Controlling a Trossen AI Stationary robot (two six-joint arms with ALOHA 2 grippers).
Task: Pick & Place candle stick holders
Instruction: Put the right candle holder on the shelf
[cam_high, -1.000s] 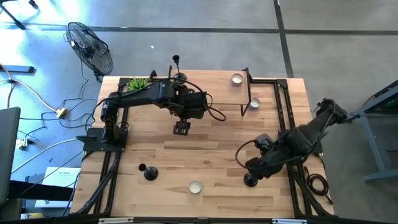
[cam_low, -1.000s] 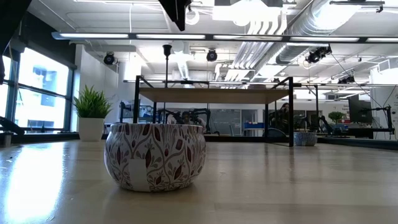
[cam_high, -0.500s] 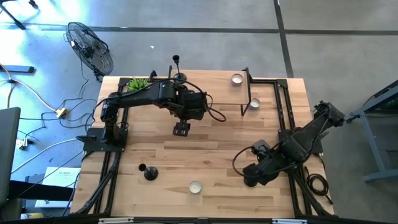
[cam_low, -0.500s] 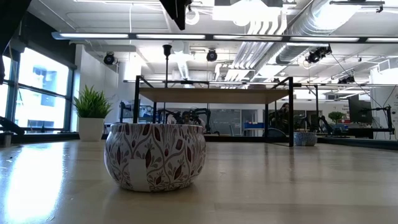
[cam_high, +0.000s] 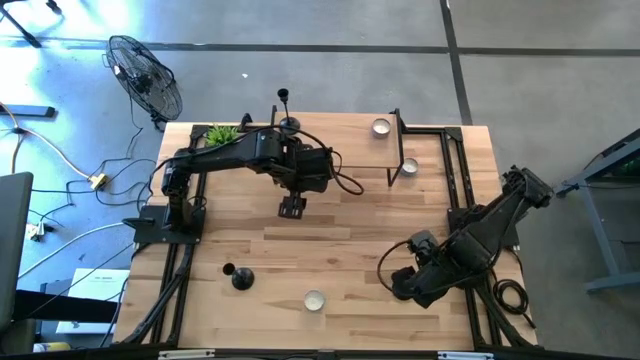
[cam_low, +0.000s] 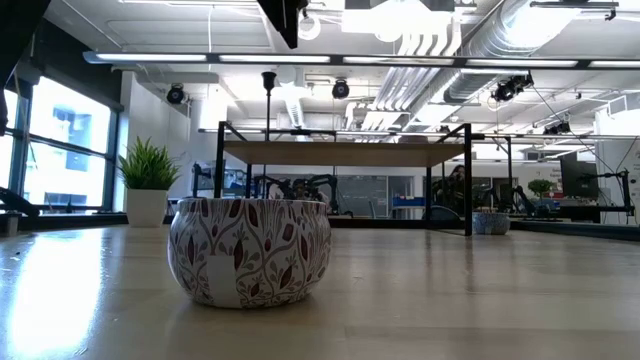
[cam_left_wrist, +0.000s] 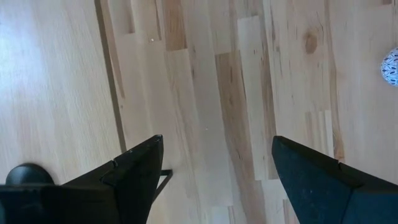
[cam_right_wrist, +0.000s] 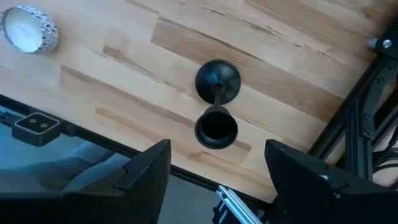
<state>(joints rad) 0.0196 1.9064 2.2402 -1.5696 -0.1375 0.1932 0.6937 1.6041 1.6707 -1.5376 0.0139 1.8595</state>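
Observation:
Three black candle stick holders show. One (cam_right_wrist: 217, 102) stands upright on its round base (cam_right_wrist: 217, 79) near the table's near right corner. My right gripper (cam_right_wrist: 217, 180) hangs open above it, pointing down, with a finger to either side and clear of it; in the high view this gripper (cam_high: 405, 285) hides the holder. A second holder (cam_high: 240, 278) stands near left, and a tall one (cam_high: 286, 112) at the far edge. My left gripper (cam_high: 292, 207) waits open above the table's middle.
A patterned tealight cup (cam_high: 314, 300) sits near the front edge, close before the low camera (cam_low: 248, 250). Two more cups (cam_high: 381, 127) (cam_high: 408, 167) are by a black-framed stand (cam_high: 398, 150) at the far right. A potted plant (cam_high: 221, 133) is far left. Black rails (cam_high: 462, 200) run along the right side.
My right gripper has moved toward the table's near edge and sunk a little, rolling slightly, so that it now covers the near-right holder in the high view. Its fingers have stayed apart. The holders and cups have not moved.

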